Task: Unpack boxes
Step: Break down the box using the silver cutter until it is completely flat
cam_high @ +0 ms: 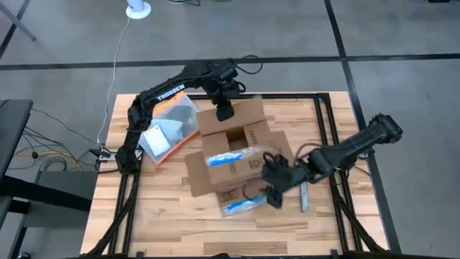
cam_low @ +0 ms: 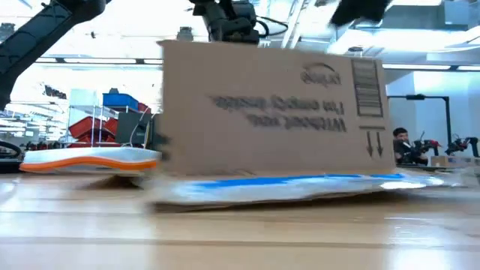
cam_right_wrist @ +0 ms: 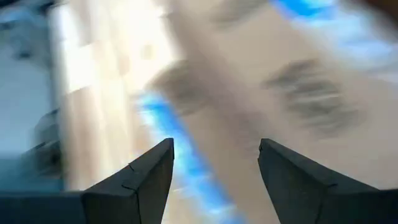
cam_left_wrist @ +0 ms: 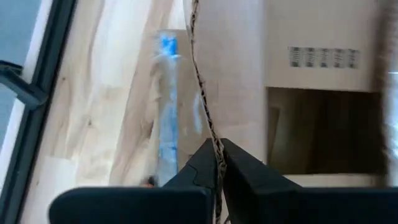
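Low view, nearest: a box flap with blue-and-white plastic stuck on it is lying across the wood table (cam_low: pixel 240 240) at lower centre, right in front of the box (cam_low: pixel 274 112).
Low view, box: brown cardboard wall is filling the middle of the frame, its black print and barcode reading upside down; only this view is showing that side.
Low view, left: an orange-edged pouch (cam_low: pixel 90 160) is lying flat at mid left.
High view, box: it is sitting at the table's centre with flaps spread open, blue-and-white tape on one flap, and a dark cavity showing, which the low view is hiding.
High view, left gripper (cam_high: pixel 224 109): it is reaching in from the upper left and sitting on the box's upper flap.
High view, right gripper (cam_high: pixel 277 188): it is hovering at the box's lower right corner, beside a second flap with blue plastic on it.
Left wrist view: its dark fingers (cam_left_wrist: pixel 245 177) are clenched on the thin corrugated flap edge, a detail no other view is giving.
Right wrist view: its fingers (cam_right_wrist: pixel 149 180) are standing spread apart, gripping nothing, over blurred cardboard and blue tape.
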